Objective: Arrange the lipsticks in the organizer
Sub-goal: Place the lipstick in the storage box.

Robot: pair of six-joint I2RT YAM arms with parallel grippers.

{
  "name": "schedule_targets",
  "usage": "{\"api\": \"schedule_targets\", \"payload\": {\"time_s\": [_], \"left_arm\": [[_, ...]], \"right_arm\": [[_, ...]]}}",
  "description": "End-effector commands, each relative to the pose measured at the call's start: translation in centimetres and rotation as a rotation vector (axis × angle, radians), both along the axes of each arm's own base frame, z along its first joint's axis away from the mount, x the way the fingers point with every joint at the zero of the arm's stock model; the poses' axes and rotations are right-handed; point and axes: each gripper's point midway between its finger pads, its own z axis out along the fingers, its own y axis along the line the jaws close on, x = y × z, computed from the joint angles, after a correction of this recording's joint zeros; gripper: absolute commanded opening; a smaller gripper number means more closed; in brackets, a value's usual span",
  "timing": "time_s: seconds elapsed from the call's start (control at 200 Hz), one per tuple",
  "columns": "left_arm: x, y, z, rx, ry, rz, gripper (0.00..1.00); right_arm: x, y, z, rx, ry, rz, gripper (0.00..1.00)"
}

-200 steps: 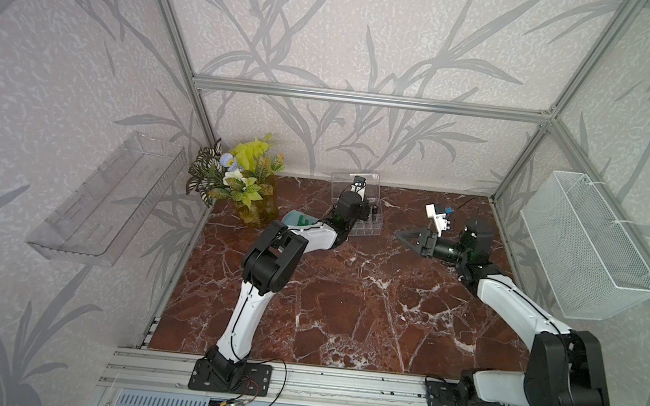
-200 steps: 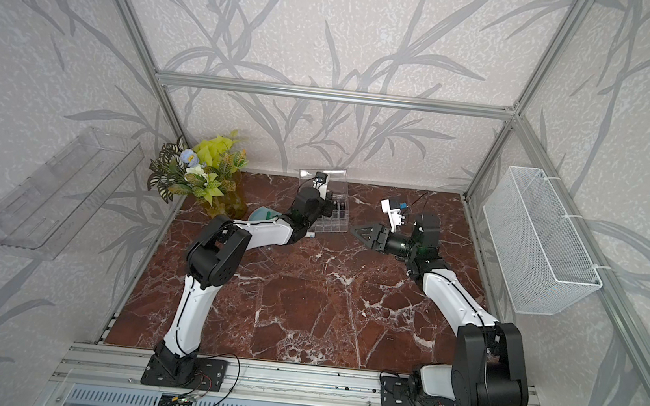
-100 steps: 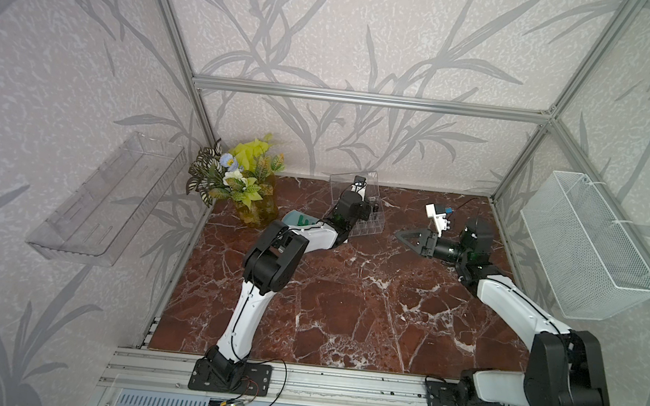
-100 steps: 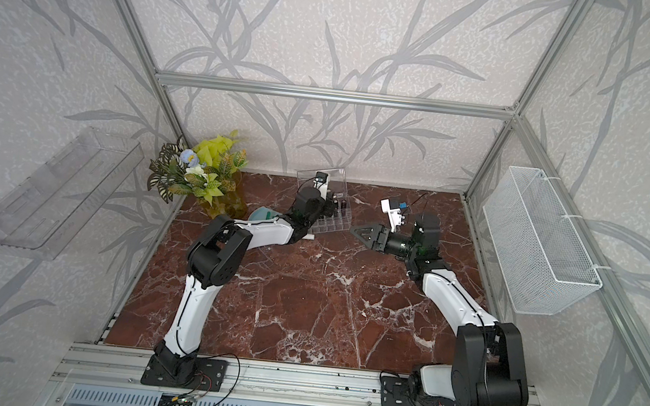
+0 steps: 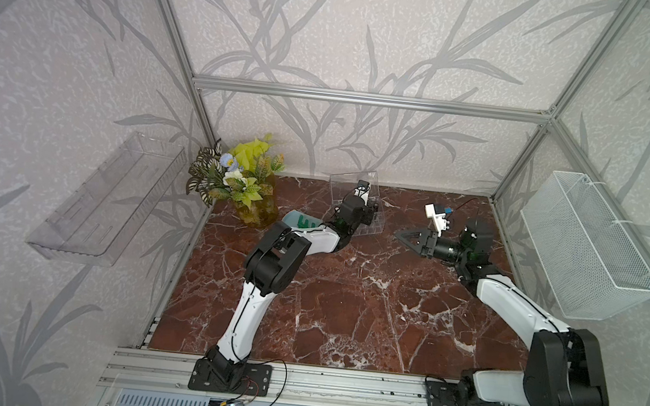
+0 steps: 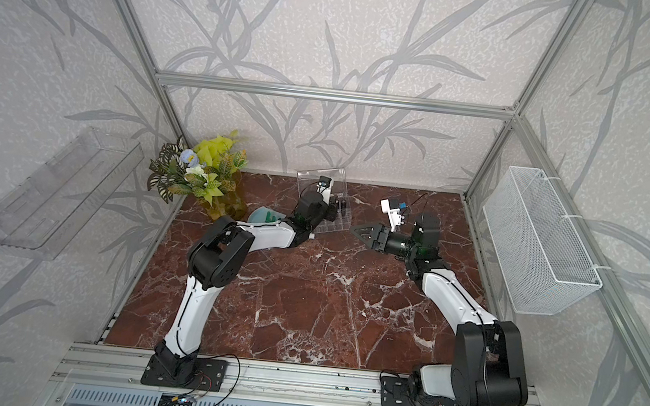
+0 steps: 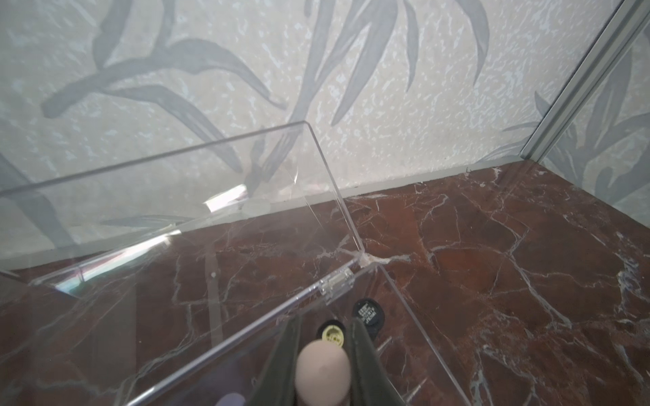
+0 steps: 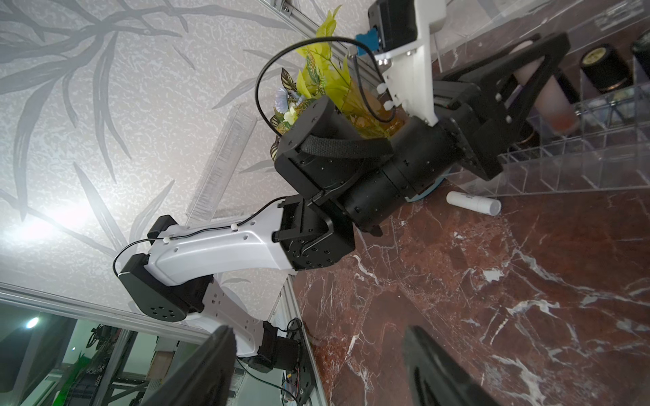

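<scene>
**STATUS: LIPSTICK AT ORGANIZER**

Beige lipstick (image 7: 323,365) is clamped between the 2 fingers of the left gripper (image 7: 324,321), with the jaws closed on the tube. Its lower end is at the cell grid of the organizer (image 8: 598,168); whether it is seated in a cell can't be told.

2 black lipsticks (image 7: 368,313) stand in cells just beyond it, near the hinge. The lid (image 7: 176,182) is raised. 1 white lipstick (image 8: 473,203) lies on the marble tabletop (image 5: 344,317), just beside the organizer's wall.

In both top views the organizer sits at the rear of the table, near the back wall. The right gripper (image 8: 316,369) — jaws wide apart, nothing between them — hovers nearby on the organizer's right. A plant (image 5: 243,179) stands in the rear-left corner.
</scene>
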Motion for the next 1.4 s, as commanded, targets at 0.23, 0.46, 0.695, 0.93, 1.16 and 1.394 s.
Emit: {"api": "schedule_targets", "payload": {"time_s": [0.23, 0.46, 0.695, 0.93, 1.16, 1.394], "left_arm": [[0.2, 0.4, 0.4, 0.02, 0.018, 0.033, 0.14], [0.7, 0.7, 0.0, 0.039, 0.019, 0.061, 0.18], [1.2, 0.4, -0.6, 0.037, 0.031, 0.041, 0.21], [1.2, 0.0, -0.8, 0.037, 0.034, 0.019, 0.36], [0.6, 1.0, 0.7, 0.025, 0.028, 0.055, 0.46], [-5.3, 7.1, 9.0, -0.124, -0.079, 0.158, 0.51]], "right_arm": [[-0.3, 0.0, 0.2, 0.014, -0.017, 0.018, 0.78], [-0.3, 0.0, 0.2, 0.015, -0.018, 0.018, 0.78], [-0.3, 0.1, 0.1, 0.016, -0.016, 0.02, 0.78], [-0.3, 0.0, 0.1, 0.017, -0.014, 0.02, 0.78], [-0.4, 0.1, 0.1, -0.001, -0.011, 0.02, 0.78], [-1.0, 1.4, -2.5, -0.323, -0.064, -0.011, 0.78]]}}
